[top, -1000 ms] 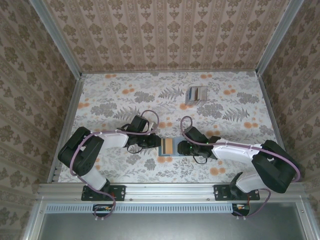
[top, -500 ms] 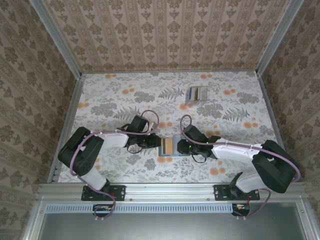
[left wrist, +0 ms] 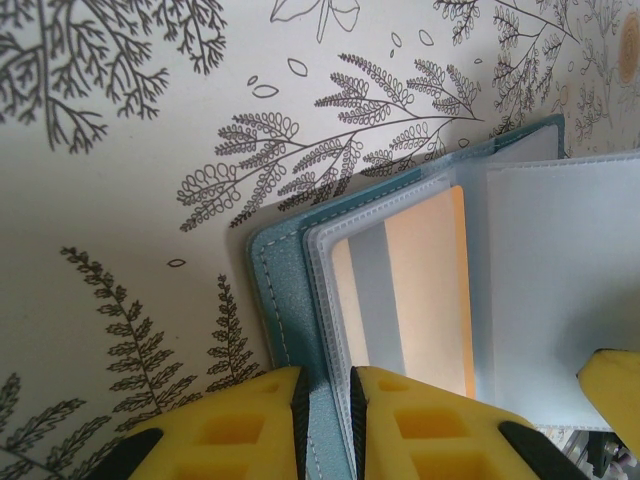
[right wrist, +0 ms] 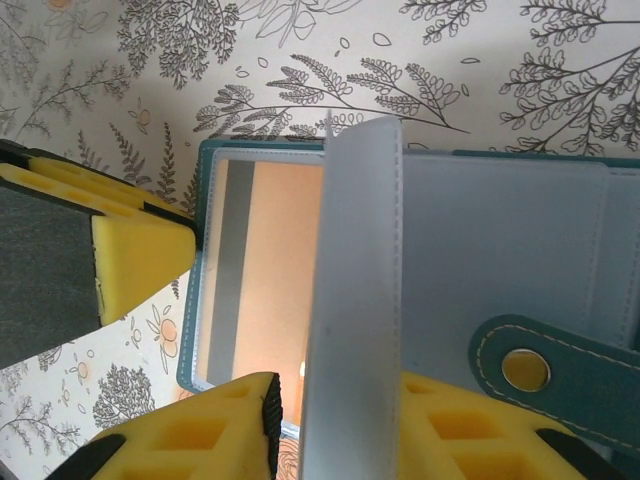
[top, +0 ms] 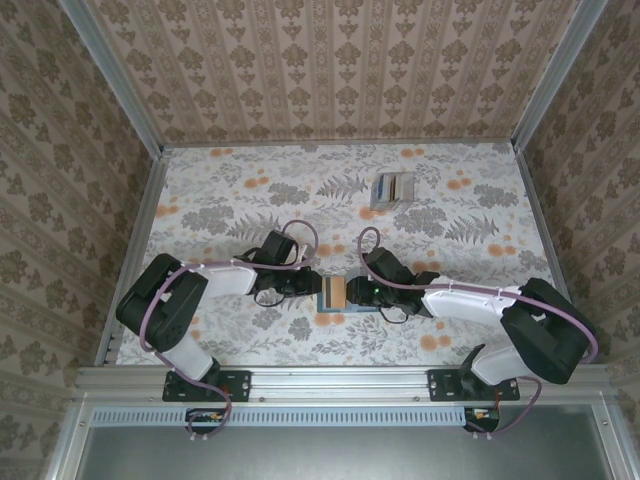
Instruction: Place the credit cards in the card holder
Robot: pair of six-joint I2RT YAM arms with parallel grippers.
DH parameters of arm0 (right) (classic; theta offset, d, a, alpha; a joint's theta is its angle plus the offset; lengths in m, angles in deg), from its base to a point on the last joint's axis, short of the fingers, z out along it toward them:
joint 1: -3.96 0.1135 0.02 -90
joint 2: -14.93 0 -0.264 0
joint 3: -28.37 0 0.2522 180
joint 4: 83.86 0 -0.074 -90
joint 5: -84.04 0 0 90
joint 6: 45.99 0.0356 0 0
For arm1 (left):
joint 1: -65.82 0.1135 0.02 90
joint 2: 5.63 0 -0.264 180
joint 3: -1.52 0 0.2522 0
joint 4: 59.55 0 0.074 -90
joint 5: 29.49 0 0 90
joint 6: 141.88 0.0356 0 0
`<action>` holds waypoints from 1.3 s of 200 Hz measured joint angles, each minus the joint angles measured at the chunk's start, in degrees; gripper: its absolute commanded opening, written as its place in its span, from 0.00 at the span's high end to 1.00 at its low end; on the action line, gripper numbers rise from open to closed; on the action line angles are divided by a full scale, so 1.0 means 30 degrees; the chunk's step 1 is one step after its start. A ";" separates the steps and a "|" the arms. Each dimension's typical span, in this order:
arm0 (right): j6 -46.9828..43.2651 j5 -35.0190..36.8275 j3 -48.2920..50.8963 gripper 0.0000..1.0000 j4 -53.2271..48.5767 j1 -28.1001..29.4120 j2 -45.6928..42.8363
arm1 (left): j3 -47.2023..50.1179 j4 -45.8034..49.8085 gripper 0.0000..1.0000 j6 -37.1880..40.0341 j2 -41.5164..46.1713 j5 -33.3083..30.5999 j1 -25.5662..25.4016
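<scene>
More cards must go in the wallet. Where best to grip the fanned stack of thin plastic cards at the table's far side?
Probably from straight above, pinching a staggered edge of the fanned stack of thin plastic cards: they lie flat on the floral table, only offset edges exposed.

The top external camera looks steeply down from above and behind over the whole surface [top: 250,170]. Both wrist cameras sit very close, facing the open card holder [top: 335,293] [left wrist: 275,300] [right wrist: 500,230] from opposite sides; all three views share it.
</scene>
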 measured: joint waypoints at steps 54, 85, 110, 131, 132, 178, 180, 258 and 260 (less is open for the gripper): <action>-0.0153 -0.0576 0.0022 0.72 0.1341 0.0000 0.0007 | 0.0000 -0.0007 0.78 -0.0007 0.0000 0.0000 0.0000; -0.0131 -0.0998 0.0284 0.75 0.2565 0.0000 0.0029 | 0.0000 -0.0007 0.78 -0.0007 0.0000 0.0000 0.0000; -0.0131 -0.1195 0.0372 0.80 0.3257 0.0000 0.0321 | 0.0000 -0.0007 0.78 0.0000 0.0000 0.0000 0.0000; -0.0131 -0.1297 0.0488 0.80 0.3446 0.0000 0.0393 | 0.0000 -0.0015 0.78 0.0000 0.0000 0.0000 0.0000; -0.0131 -0.1311 0.0495 0.80 0.3468 0.0000 0.0393 | 0.0000 -0.0015 0.78 0.0000 0.0000 0.0000 0.0000; -0.0117 -0.1610 0.0831 0.78 0.4422 -0.0015 0.0707 | 0.0000 -0.0051 0.78 0.0000 0.0000 0.0073 0.0022; -0.0124 -0.1639 0.0838 0.78 0.4452 -0.0029 0.0729 | 0.0000 -0.0058 0.78 -0.0007 0.0000 0.0087 0.0022; 0.0342 -0.2055 0.1552 0.75 0.5056 -0.0561 0.0867 | 0.0299 -0.0896 0.62 -0.0612 0.2040 0.1122 0.0707; 0.0248 -0.2055 0.1610 0.75 0.5056 -0.0590 0.0823 | 0.0299 -0.0947 0.61 -0.0663 0.2025 0.1151 0.0663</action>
